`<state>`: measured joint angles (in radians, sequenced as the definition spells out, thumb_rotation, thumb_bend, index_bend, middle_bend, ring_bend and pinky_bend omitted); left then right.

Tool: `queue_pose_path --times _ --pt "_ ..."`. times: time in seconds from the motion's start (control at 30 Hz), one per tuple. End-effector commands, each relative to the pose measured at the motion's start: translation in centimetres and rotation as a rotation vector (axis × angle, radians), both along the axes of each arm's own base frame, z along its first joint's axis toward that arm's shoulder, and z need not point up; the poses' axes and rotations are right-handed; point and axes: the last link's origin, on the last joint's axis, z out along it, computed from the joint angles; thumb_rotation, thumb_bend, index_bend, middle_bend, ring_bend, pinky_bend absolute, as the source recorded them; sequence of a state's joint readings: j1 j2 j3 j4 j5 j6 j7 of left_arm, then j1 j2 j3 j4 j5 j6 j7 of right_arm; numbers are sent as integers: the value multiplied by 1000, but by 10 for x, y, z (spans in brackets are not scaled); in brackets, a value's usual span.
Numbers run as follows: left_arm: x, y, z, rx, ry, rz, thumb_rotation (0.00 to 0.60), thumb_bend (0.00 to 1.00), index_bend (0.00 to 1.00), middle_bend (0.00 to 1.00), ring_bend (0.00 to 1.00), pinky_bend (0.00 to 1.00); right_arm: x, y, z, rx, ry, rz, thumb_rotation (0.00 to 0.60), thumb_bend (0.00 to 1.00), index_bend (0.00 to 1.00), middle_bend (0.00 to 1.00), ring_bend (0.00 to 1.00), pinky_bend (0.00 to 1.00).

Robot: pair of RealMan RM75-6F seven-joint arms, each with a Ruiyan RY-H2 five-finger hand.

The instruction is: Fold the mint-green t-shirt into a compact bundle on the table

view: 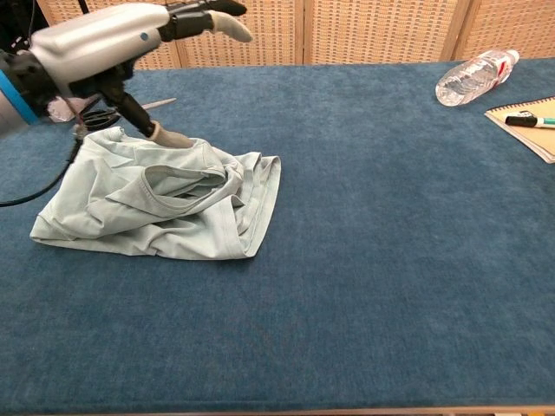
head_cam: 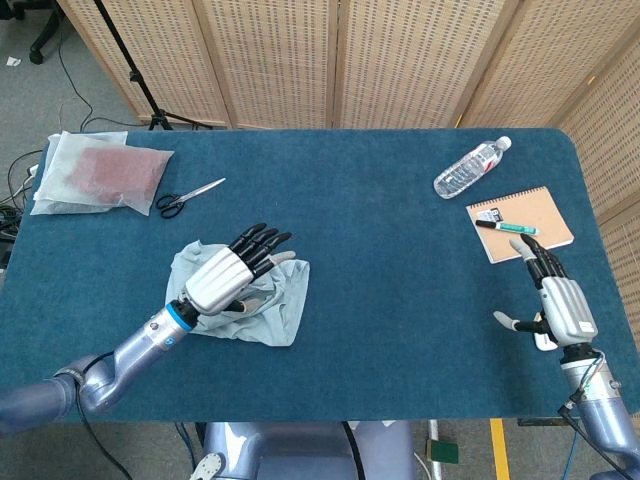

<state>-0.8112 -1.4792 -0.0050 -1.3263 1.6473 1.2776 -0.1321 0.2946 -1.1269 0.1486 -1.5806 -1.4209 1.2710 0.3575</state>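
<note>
Here the mint-green t-shirt (view: pixel 160 204) lies in a loose, rumpled heap on the left part of the table (head_cam: pixel 380 250), while the left hand (head_cam: pixel 226 273) hovers above it, fingers spread and empty, likely to regrasp, and the right hand (head_cam: pixel 558 302) waits open near the front edge.

Left hand (head_cam: pixel 215 279) raised, fingers (head_cam: pixel 255 243) spread; right hand (head_cam: pixel 560 303) open.

Mint-green t-shirt (view: pixel 165 204), crumpled loose bundle; collar uppermost; table's left side
</note>
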Motion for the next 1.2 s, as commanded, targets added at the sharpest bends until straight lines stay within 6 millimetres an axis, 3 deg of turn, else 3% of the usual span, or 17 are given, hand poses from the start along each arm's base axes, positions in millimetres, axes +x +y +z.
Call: queue_pose_path --times 0.03,0.13,0.3,0.5,0.97,1.2 --pt "-34 -7 28 2 117 226 600 190 54 0 0 0 0 0 0 2 1 1 600 0 0 0 0 70" --pt "-47 -11 36 7 165 380 600 198 134 0 0 0 1 0 -2 8 5 4 600 0 0 0 0 70" --pt "-59 -18 26 -92 177 522 600 202 204 0 0 0 2 2 -4 13 11 12 600 0 0 0 0 70" --pt "-64 -21 10 -158 166 555 600 220 260 0 0 0 3 3 -4 10 10 13 600 0 0 0 0 70" --pt "-72 -18 -9 -113 142 617 600 248 326 0 0 0 2 2 -1 8 -1 14 600 0 0 0 0 70" --pt "-68 -21 -17 -149 109 646 600 256 374 0 0 0 3 2 -2 11 0 16 600 0 0 0 0 70"
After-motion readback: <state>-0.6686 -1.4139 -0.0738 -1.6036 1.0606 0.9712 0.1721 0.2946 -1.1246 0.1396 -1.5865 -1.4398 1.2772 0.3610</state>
